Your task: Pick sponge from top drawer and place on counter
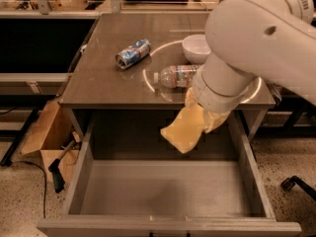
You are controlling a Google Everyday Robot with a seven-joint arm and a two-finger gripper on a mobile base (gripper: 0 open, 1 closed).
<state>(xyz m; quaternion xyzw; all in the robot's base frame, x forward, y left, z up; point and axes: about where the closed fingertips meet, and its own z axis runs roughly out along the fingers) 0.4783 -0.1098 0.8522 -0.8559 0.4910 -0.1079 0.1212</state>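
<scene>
The pale yellow sponge [181, 131] hangs from my gripper [203, 113], which is shut on its upper end. It is held in the air above the back of the open top drawer [163, 191], just below the front edge of the counter [106, 70]. The drawer's grey bottom is bare. My large white arm comes in from the upper right and hides the counter's right side. The thin white circle on the counter is partly covered by the arm.
On the counter lie a crushed blue can [132, 53], a clear plastic bottle on its side [177, 76] and a white bowl [195, 47]. A cardboard box [47, 135] and a black-handled tool [58, 171] sit on the floor to the left.
</scene>
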